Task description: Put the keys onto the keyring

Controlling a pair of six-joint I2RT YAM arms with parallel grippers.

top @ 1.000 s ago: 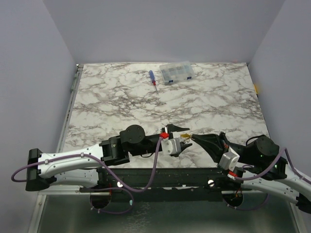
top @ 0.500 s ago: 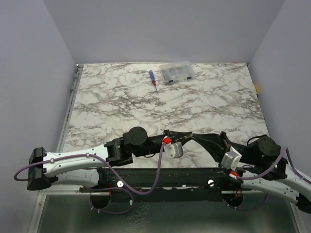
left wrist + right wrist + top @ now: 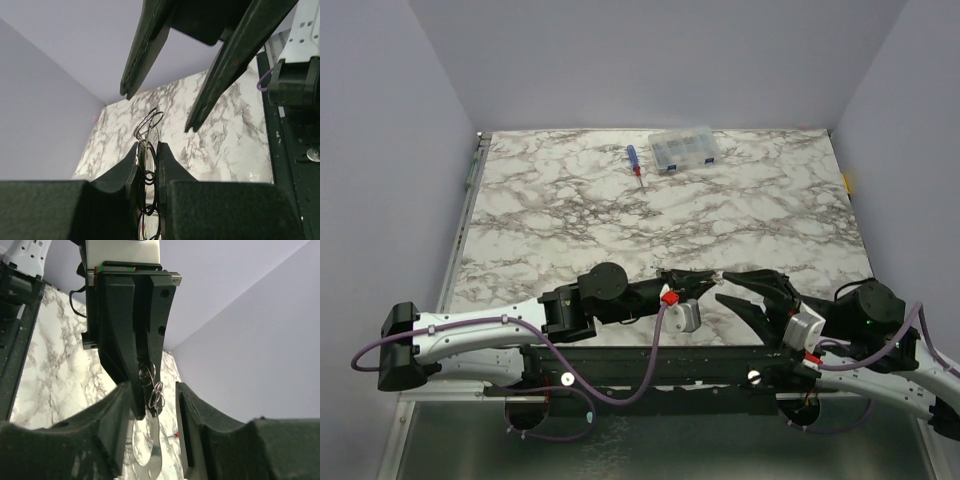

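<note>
My left gripper [image 3: 705, 281] is shut on the keyring [image 3: 150, 120], a cluster of thin linked metal wire rings that sticks out past its fingertips [image 3: 148, 145]. My right gripper [image 3: 722, 287] faces it with its jaws wide open and holds nothing. In the right wrist view the left gripper's fingers [image 3: 135, 340] and the keyring [image 3: 157, 392] sit between my open right fingers [image 3: 152, 387]. A flat grey metal piece [image 3: 156, 460] hangs below the rings; I cannot tell what it is. No key with a coloured head is in view.
A blue-and-red-handled screwdriver [image 3: 634, 163] and a clear compartment box [image 3: 685, 150] lie at the far edge of the marble table [image 3: 570, 210]. Both grippers meet near the table's front edge, just above the black mounting bar [image 3: 650, 355].
My left gripper closed on the keyring. My right gripper opened and drew back slightly. The yellow piece seen between them a second ago no longer shows.
</note>
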